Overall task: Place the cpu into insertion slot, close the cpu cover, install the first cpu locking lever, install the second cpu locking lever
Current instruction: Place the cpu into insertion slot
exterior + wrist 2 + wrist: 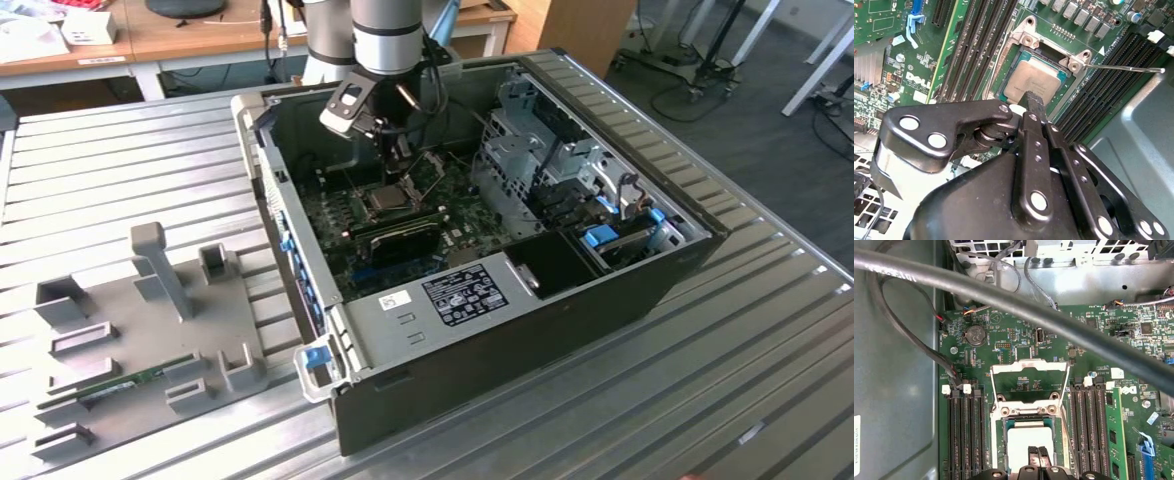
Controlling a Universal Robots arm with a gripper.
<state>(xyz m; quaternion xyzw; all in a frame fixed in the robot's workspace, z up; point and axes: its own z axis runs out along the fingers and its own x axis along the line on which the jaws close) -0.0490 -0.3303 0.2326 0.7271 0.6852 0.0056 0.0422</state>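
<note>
One of four steps looks done: your cpu (1021, 439) lies flat in the insertion slot (1026, 411). The cpu cover (1029, 366) is still flipped open beside the socket, and a thin locking lever (1124, 67) sticks out unlatched. Your gripper (1038, 456) sits just over the chip's edge, fingers pressed together on nothing. Black memory slots (966, 440) flank the socket, and a thick cable (1004, 295) hangs above the board.
</note>
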